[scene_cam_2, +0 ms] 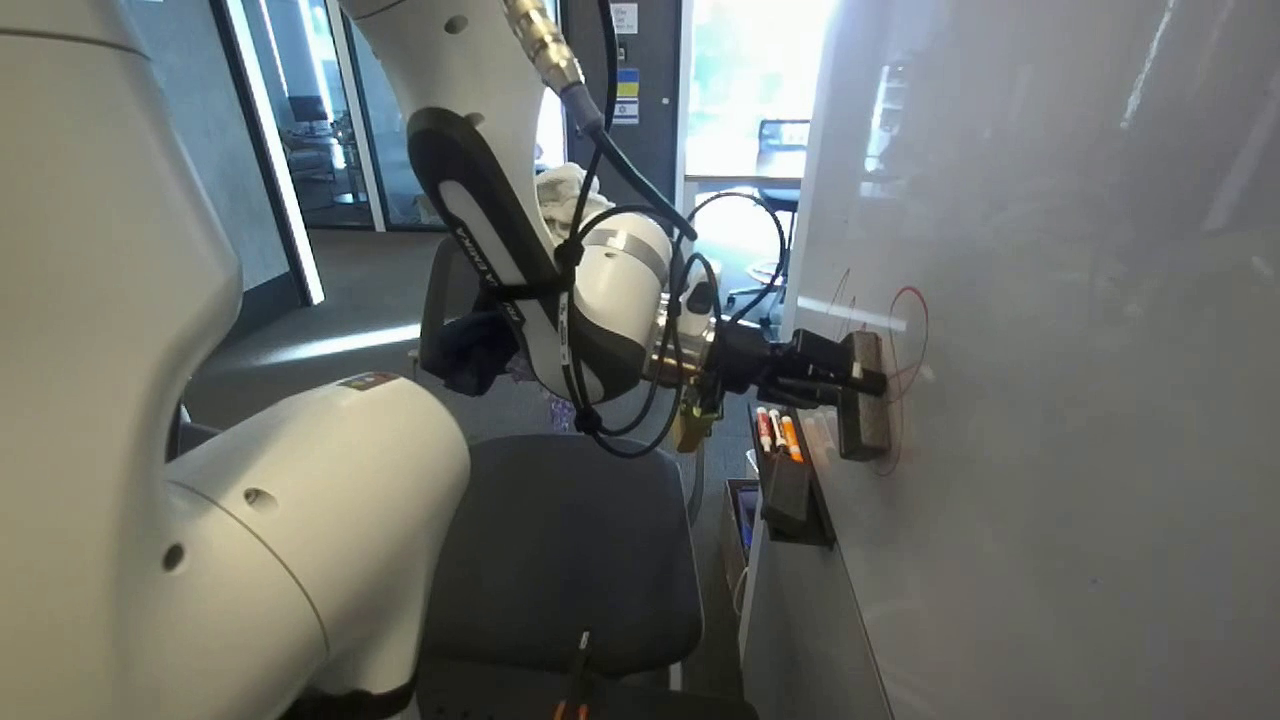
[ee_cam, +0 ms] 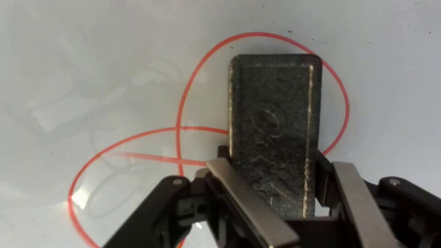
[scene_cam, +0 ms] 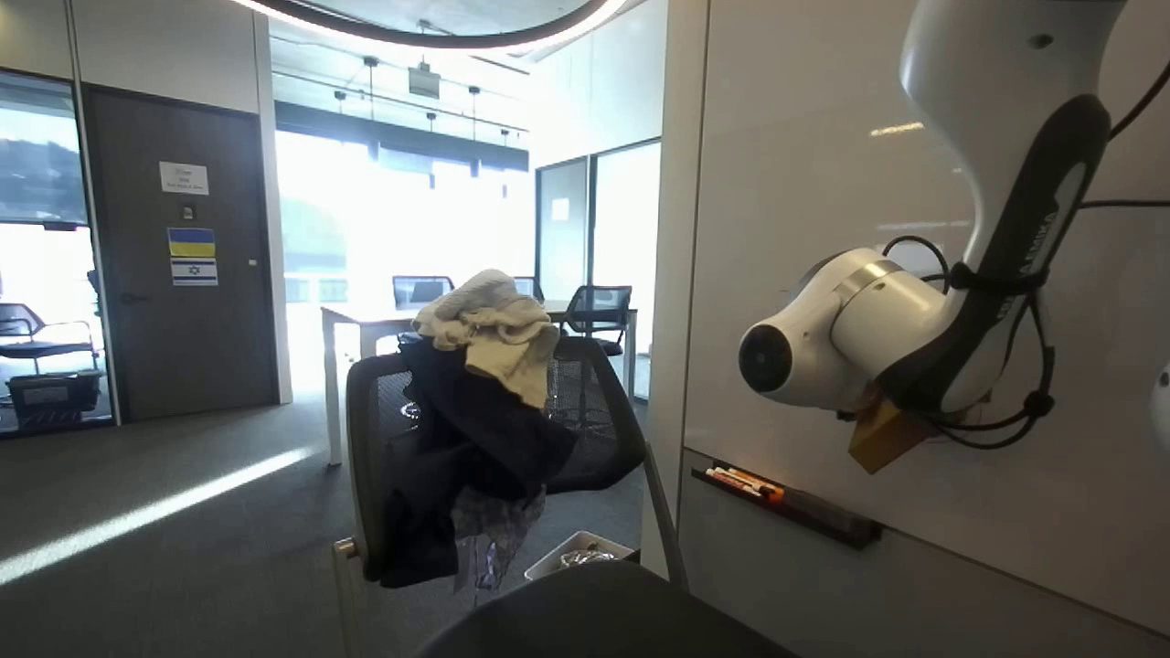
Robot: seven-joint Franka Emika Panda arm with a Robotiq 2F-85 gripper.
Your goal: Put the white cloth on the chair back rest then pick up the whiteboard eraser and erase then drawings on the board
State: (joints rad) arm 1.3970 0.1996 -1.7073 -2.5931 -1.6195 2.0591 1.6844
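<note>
The white cloth lies over the top of the chair back rest, on top of a dark cloth. It is partly hidden behind the arm in an exterior view. My gripper is shut on the sides of the dark whiteboard eraser. The eraser stands lengthwise up in the wrist view, close against the whiteboard; I cannot tell whether it touches. Red looping lines run behind the eraser and to both sides; one stroke fades at its left end.
A tray on the board's lower edge holds several markers and a dark block. The chair seat is below the arm. Cables loop around the wrist. A white bin stands behind the chair.
</note>
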